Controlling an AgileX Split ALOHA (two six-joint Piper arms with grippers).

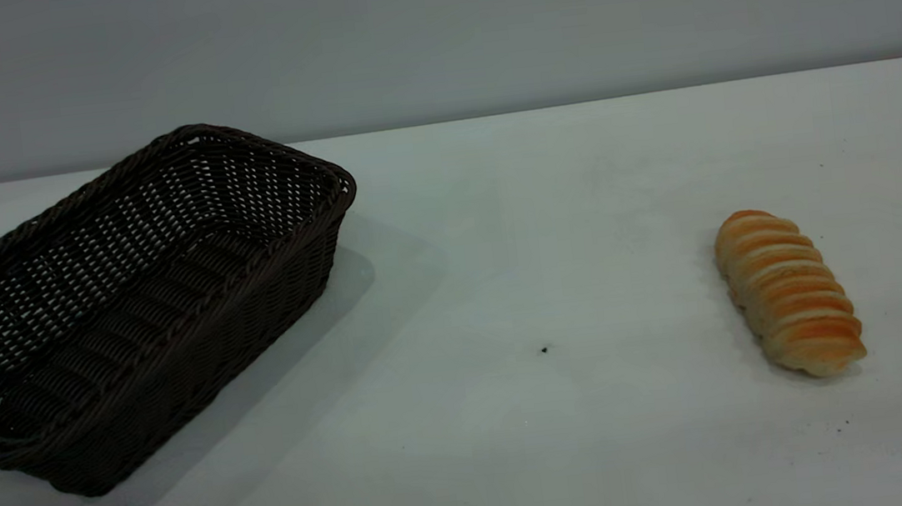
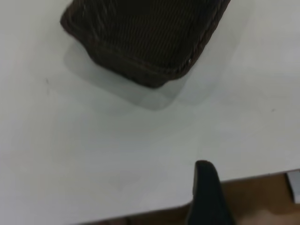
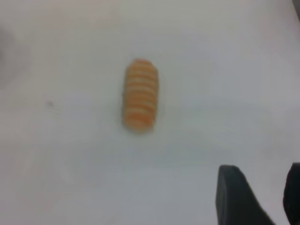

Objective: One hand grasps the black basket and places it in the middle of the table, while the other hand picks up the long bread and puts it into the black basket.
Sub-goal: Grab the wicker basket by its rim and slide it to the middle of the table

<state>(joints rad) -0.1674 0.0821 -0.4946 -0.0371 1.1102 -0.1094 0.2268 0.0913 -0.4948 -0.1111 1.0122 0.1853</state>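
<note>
The black basket [image 1: 129,303] stands empty at the left of the white table [image 1: 519,262], set at a slant. The long bread [image 1: 789,291] lies on the table at the right. Neither gripper shows in the exterior view. In the left wrist view my left gripper [image 2: 253,187] hovers over the table's edge, well short of the basket [image 2: 150,37]; one dark finger [image 2: 206,192] shows and the other is out of frame, so it is open and empty. In the right wrist view my right gripper [image 3: 262,187] is open and empty, above the table and apart from the bread [image 3: 139,96].
A tiny dark speck [image 1: 544,350] marks the tabletop between basket and bread. A plain grey wall [image 1: 427,29] runs behind the table. The table's edge with brown floor [image 2: 262,197] beyond shows in the left wrist view.
</note>
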